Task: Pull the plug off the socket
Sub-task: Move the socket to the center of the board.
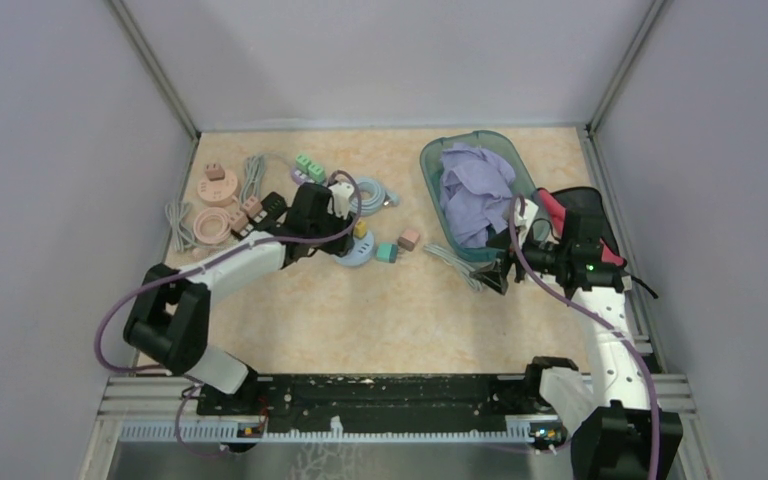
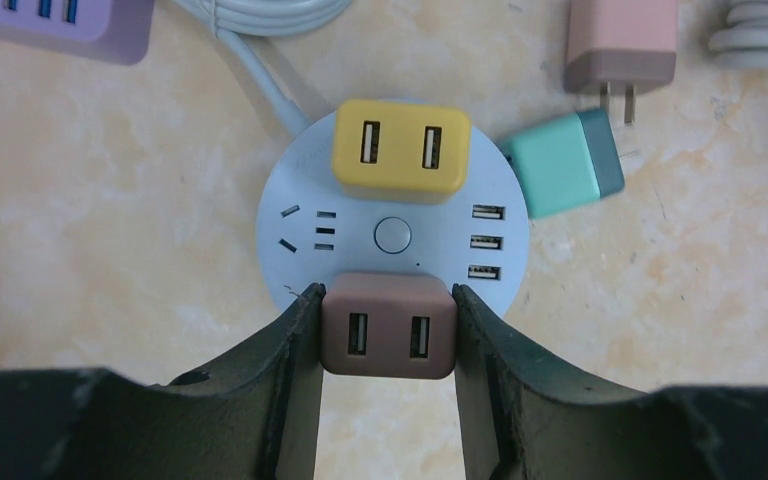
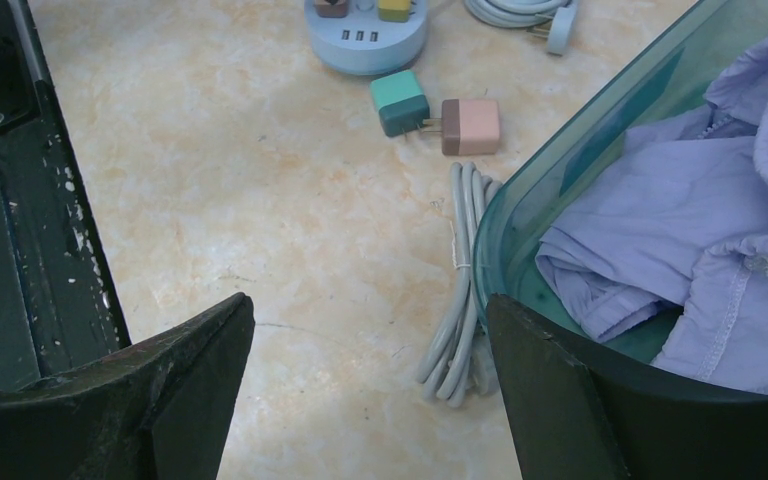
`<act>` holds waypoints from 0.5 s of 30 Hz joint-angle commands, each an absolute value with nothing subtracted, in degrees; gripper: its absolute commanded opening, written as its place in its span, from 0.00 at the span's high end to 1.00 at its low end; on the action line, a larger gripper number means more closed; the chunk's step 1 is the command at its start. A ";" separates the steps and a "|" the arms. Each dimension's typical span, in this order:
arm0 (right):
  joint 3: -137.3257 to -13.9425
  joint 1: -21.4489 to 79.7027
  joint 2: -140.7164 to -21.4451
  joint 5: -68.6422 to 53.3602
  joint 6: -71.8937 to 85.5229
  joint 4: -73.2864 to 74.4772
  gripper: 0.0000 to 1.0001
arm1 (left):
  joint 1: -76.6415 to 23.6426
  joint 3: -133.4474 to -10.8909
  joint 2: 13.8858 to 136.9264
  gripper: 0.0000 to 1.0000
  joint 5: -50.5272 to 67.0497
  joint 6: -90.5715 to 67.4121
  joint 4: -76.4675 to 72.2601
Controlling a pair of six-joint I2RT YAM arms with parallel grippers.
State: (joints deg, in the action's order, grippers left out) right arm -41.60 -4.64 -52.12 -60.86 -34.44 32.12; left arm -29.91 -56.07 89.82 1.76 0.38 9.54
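**Top external view.** Counter (image 1: 380, 320): walled on three sides, with its clutter at the far end and the near half bare. Left arm (image 1: 260, 260): reaches to the round socket (image 1: 358, 256), mid-counter left of centre. Teal plug (image 1: 387, 253) and pink plug (image 1: 409, 238): loose, just right of the socket. Basket (image 1: 438, 150): far right, holding lilac cloth (image 1: 475, 185).

**Left wrist view.** Left tool (image 2: 385, 297): half closed, one finger pressed on each flank of the brown plug (image 2: 388, 335), which sits seated in the socket's near edge. The side-on grip likely suits a straight pull away from the socket face. Yellow plug (image 2: 400, 150): seated on the far edge, clear of the fingers. The teal plug lies just beside the socket rim, on the right. White cable (image 2: 260, 70): leaves the socket at far left. The counter either side of the fingers is bare, so nothing crowds the withdrawal.

**Right wrist view.** Right tool (image 3: 367, 300): spread wide and empty, well apart from the socket and not bracing it, so the socket may lift with the plug. Its right finger is close to the basket wall. Cable bundle (image 3: 455, 290): lies along the basket's foot.
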 commanded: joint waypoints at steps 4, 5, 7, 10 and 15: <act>-41.40 -3.91 -51.22 -61.91 -34.85 30.24 0.14 | -33.48 -44.90 76.08 1.00 0.06 -10.01 9.41; -41.35 -3.92 -51.30 -61.96 -34.89 30.25 0.14 | -34.82 -43.72 74.54 1.00 -0.71 -11.51 10.00; -41.31 -3.83 -51.37 -61.84 -34.90 30.23 0.14 | -38.06 -41.34 72.35 1.00 -3.12 -14.02 10.99; -41.22 -3.79 -51.48 -61.81 -34.93 30.16 0.14 | -43.86 -38.97 70.19 1.00 -6.56 -18.21 12.76; -41.13 -3.78 -51.67 -61.78 -34.90 30.04 0.14 | -51.33 -35.95 66.87 0.99 -9.78 -25.79 13.46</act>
